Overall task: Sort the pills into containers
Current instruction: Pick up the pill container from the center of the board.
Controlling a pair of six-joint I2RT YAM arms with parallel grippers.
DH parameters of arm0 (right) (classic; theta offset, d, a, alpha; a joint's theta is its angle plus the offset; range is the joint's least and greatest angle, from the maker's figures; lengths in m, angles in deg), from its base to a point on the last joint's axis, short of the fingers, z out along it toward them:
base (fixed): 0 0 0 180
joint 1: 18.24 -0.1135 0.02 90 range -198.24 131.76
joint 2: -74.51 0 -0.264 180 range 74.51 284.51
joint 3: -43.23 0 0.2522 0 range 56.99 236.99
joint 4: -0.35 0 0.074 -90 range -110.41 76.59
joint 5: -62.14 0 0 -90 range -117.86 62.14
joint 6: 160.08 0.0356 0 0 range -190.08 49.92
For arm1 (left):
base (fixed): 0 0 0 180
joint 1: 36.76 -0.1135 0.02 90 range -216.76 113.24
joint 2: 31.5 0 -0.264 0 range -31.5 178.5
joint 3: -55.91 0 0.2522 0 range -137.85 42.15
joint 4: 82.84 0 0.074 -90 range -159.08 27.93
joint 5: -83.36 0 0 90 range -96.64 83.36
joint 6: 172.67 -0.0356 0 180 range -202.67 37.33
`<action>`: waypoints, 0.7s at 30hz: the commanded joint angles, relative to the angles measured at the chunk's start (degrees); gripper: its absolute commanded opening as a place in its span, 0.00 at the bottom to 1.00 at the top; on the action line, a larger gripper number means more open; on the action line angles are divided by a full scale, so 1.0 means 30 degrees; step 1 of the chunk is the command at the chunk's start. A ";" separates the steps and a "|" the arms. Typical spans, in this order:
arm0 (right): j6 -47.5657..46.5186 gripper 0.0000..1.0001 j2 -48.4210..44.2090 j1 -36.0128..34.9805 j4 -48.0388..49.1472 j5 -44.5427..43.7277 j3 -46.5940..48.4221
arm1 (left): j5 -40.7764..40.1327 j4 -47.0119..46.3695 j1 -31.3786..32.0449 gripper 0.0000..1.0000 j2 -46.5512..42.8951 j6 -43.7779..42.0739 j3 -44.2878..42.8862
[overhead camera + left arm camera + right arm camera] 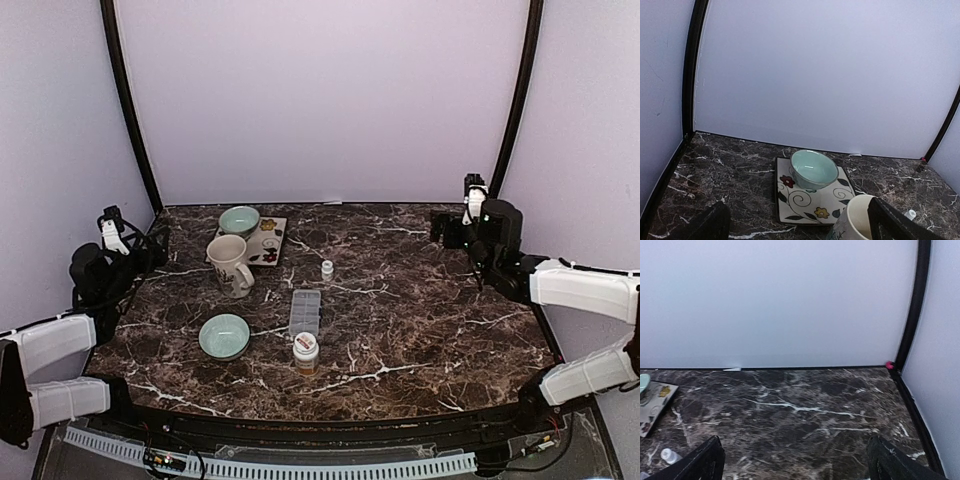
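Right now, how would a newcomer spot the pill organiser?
At the middle of the dark marble table, the pill organiser lies between a small white bottle behind it and a labelled white-capped bottle in front. It alone is flat, clear and rectangular.

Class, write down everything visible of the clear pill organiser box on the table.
The pill organiser box is a small, clear plastic rectangle, divided into little compartments. It lies flat on the dark marbled table, near the middle, its long side running away from the arms. A white-capped pill bottle stands right at its near end; contact cannot be judged. Whether its lid is shut, and any contents, are too small to tell.
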 commanded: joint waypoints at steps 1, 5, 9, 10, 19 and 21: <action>-0.0527 1.00 -0.0085 -0.1358 0.2206 0.0430 0.1819 | -0.1604 0.2097 0.1225 0.99 -0.0852 -0.1582 -0.1328; 0.1129 0.96 0.1055 -0.1064 0.5511 0.4875 0.2106 | -0.2885 0.3810 0.3081 0.99 -0.0871 -0.3363 -0.2725; 0.1901 0.80 0.3400 -0.1870 0.1757 0.6308 0.5520 | -0.3397 0.5574 0.3963 0.99 -0.0686 -0.4041 -0.3863; 0.1965 0.80 0.4049 -0.2413 0.0608 0.5670 0.6282 | -0.3637 0.6281 0.4238 0.99 -0.0574 -0.4170 -0.4240; 0.4588 0.81 0.8734 -0.6828 -0.9899 0.0729 1.2526 | -1.0038 0.9851 0.8777 0.99 0.0263 -0.3850 -0.6390; 0.5277 0.82 0.9549 -0.7837 -1.1140 0.0113 1.3564 | -1.1297 1.0390 0.9720 0.99 0.0538 -0.3399 -0.6641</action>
